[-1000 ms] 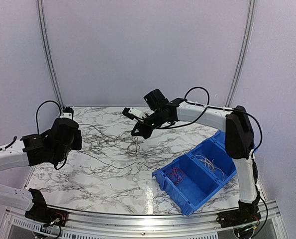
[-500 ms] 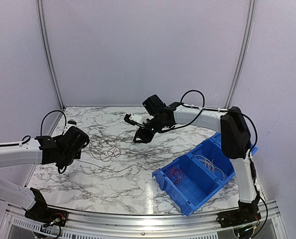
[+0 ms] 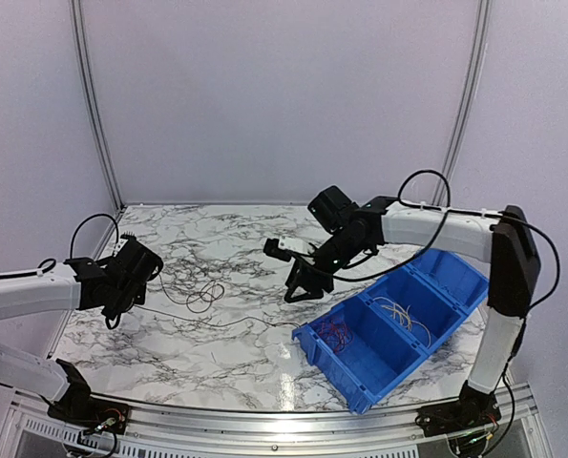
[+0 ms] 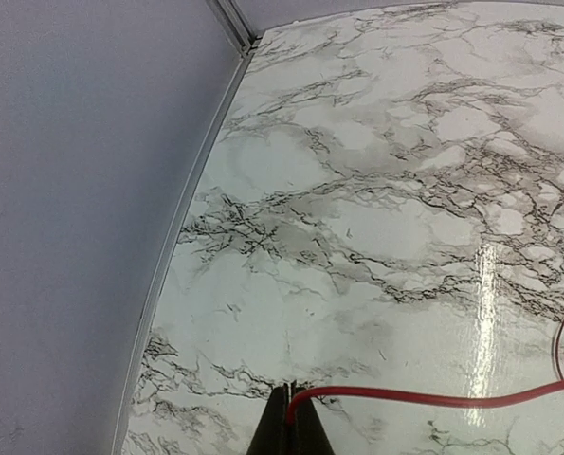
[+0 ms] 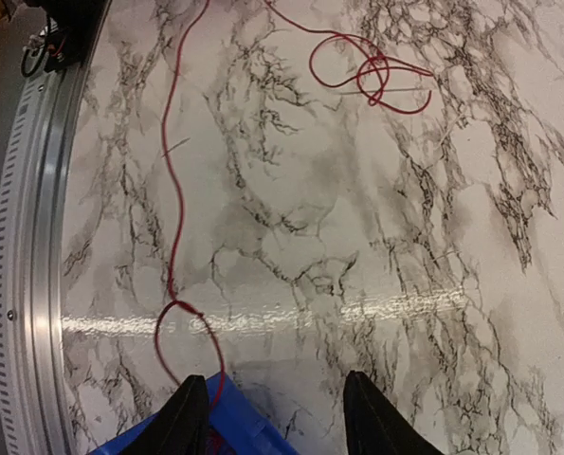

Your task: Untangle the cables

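**Left end effector pinches the red cable; right end effector gapes above the bin corner**

Top external view: the left end effector (image 3: pixel 150 270) sits low over the left side of the marble table (image 3: pixel 226 239). From its tip the red cable (image 3: pixel 204 296), which looks dark from this height, runs a short way to the right into a loose coil lying flat. A second stretch of the cable trails on past the coil, along the table, to the near corner of the blue bin (image 3: pixel 360 377). The right end effector (image 3: pixel 301 288) hangs just above and behind that corner, tips pointing down. Inside the bin, a red bundle (image 3: pixel 336 334) lies in the compartment nearest the right end effector, and a pale bundle (image 3: pixel 398 313) lies in the next one along.

Left wrist view: the left end effector (image 4: pixel 288 422) is closed to a point. The red cable (image 4: pixel 405 396) comes out of the pinch and sweeps away to the right over the table, then curls upward at the frame edge.

Right wrist view: the right end effector (image 5: pixel 277 417) stands wide, with bare table between its fingers (image 5: pixel 185 417). The blue bin (image 5: pixel 248 431) shows its corner just beside the left finger. The red cable (image 5: pixel 374 74) meets that corner, forms a small loop just ahead, then runs far forward; its coil lies well ahead and to the right.
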Available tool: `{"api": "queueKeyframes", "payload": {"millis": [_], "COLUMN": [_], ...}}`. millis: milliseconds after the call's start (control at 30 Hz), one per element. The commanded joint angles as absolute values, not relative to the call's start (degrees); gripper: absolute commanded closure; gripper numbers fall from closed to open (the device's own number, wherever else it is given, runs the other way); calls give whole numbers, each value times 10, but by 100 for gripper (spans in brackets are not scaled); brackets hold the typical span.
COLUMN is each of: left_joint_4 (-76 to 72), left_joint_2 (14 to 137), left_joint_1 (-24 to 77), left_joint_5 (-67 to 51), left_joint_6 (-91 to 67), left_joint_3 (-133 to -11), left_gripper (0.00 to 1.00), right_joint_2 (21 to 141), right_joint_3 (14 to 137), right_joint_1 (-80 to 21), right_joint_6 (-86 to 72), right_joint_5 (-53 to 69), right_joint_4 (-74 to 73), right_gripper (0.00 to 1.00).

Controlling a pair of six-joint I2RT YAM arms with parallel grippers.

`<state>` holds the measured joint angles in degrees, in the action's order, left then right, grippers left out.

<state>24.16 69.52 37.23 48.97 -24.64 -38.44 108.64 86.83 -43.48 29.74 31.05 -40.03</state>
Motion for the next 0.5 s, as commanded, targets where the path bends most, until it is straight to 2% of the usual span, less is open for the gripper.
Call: {"api": "queueKeyframes", "payload": {"millis": [0,167,467], "left_joint_4": [254,251,249], "left_joint_2": [673,674,663], "left_joint_1": [360,356,356], "left_joint_5": [488,482,459], "left_joint_6": [-223,-214,-203], "left_joint_3": [-397,-407,-424], "left_gripper": [100,100,100], "right_joint_2": [1012,973,985], "right_joint_3": [795,739,706], "right_joint_1": [-425,-420,-419], "right_joint_6": [358,378,393], "right_joint_5": [343,345,307], "right_joint_4": [-455,-462,-442], "right_gripper": [50,50,47]}}
